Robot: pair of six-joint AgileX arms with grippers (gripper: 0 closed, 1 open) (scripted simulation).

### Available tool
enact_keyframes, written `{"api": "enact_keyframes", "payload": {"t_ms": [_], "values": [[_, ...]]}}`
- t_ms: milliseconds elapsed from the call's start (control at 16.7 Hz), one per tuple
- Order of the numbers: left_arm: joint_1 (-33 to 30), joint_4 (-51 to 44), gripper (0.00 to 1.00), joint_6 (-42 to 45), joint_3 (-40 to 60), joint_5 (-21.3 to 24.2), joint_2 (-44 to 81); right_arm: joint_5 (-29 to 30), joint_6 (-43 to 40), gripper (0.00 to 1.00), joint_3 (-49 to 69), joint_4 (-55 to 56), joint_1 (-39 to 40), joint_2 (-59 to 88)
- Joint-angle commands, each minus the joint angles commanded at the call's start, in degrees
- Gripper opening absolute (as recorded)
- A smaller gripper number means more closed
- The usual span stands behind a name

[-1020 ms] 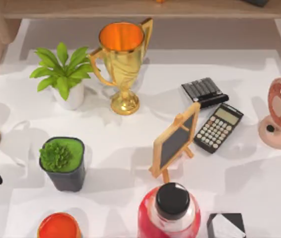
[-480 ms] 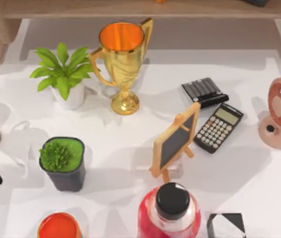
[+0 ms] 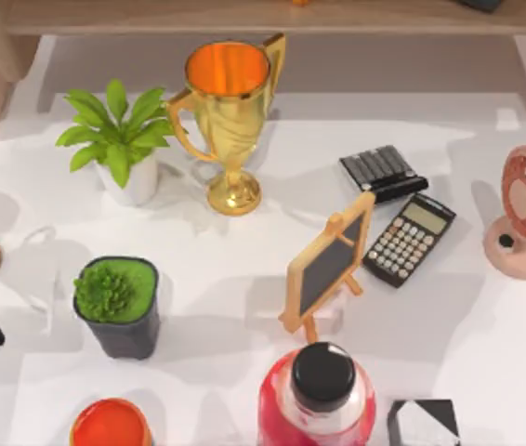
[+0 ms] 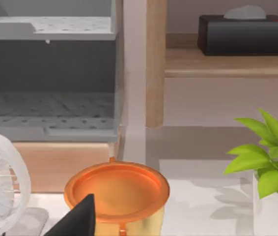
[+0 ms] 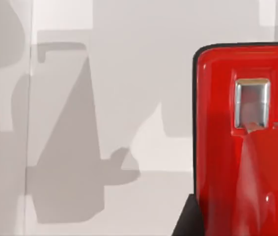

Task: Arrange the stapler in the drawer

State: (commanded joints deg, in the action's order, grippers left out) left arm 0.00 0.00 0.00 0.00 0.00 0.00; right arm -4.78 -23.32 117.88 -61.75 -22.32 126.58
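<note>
Stapler (image 5: 242,147) untouched: from above only shadows on the bench have shifted; the left wrist view faces the open grey drawer (image 4: 50,113); the right wrist view hangs close over the red tool lying there, so a grasp looks imminent, though whether either end effector is open or closed I cannot tell.

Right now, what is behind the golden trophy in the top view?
Behind the trophy a bare strip of the white table runs back to a wooden shelf. The cup itself covers a patch of table right behind it, so whatever lies there cannot be seen.
</note>
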Motion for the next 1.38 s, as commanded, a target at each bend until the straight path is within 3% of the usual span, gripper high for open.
{"api": "enact_keyframes", "payload": {"t_ms": [300, 720, 1200, 1380], "values": [[0.0, 0.0, 1.00, 0.0, 0.0, 0.0, 0.0, -1.1, 1.3, 0.00, 3.7, -4.6, -1.4, 11.3], [0.0, 0.0, 1.00, 0.0, 0.0, 0.0, 0.0, -1.1, 1.4, 0.00, 3.6, -5.0, -1.4, 11.9], [0.0, 0.0, 1.00, 0.0, 0.0, 0.0, 0.0, -8.4, -13.6, 0.00, 8.0, 1.1, -6.2, 1.3], [0.0, 0.0, 1.00, 0.0, 0.0, 0.0, 0.0, -9.1, -15.0, 0.00, 8.2, 1.6, -6.9, 0.4]]}}
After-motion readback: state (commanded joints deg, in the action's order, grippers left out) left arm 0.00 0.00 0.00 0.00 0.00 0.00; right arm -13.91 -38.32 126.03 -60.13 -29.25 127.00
